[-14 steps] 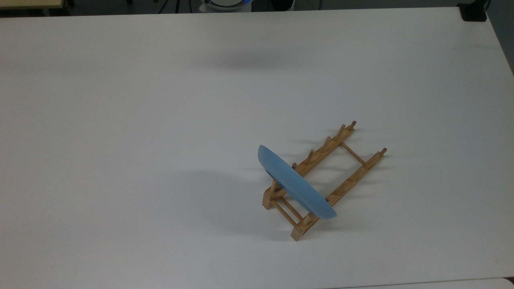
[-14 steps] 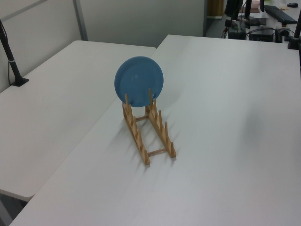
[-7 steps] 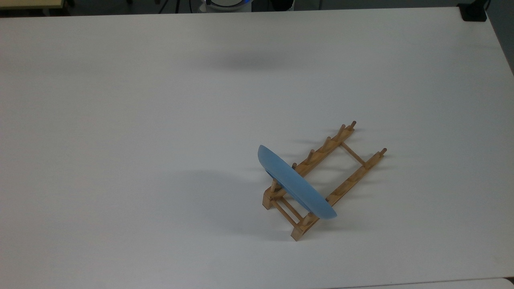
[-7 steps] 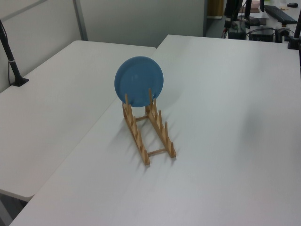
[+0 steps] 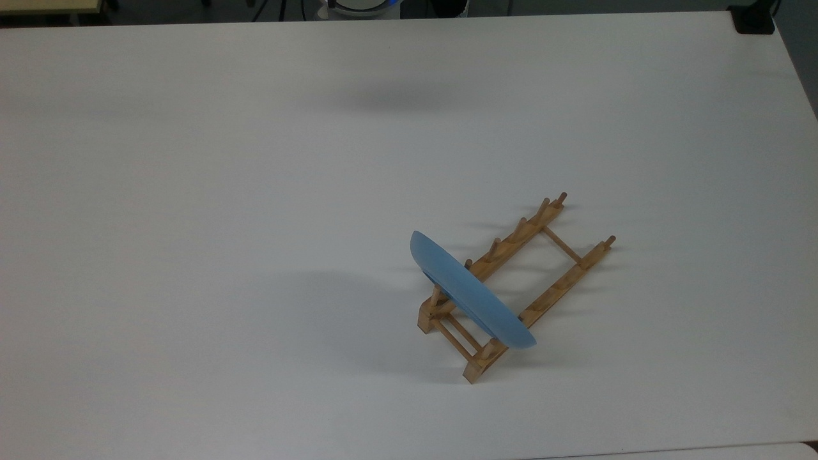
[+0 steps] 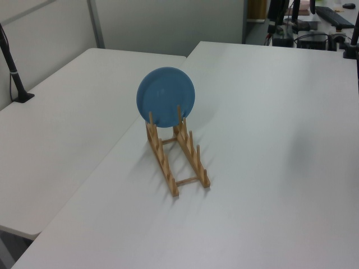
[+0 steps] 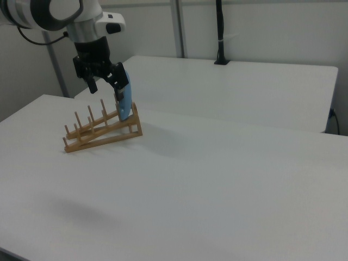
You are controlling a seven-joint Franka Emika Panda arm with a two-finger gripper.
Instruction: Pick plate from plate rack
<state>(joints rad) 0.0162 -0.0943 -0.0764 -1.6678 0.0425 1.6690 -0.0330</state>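
The plate [image 5: 470, 292] stands on edge in the end slot of the plate rack [image 5: 515, 289], lower right of centre in the top view, and the gripper [image 7: 105, 82] – fingers spread wide, holding nothing – could knock it flat by descending off-line

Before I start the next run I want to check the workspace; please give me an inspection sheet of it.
Surface: white table, plain.
Job's things: plate stands on edge in plate rack, at its raised end.
Clutter: nothing seen.
Grippers: claw open, high up, well away from the rack and plate; no contact.
Cables: cable tied along black pole.
Surroundings: second table, grey partition.
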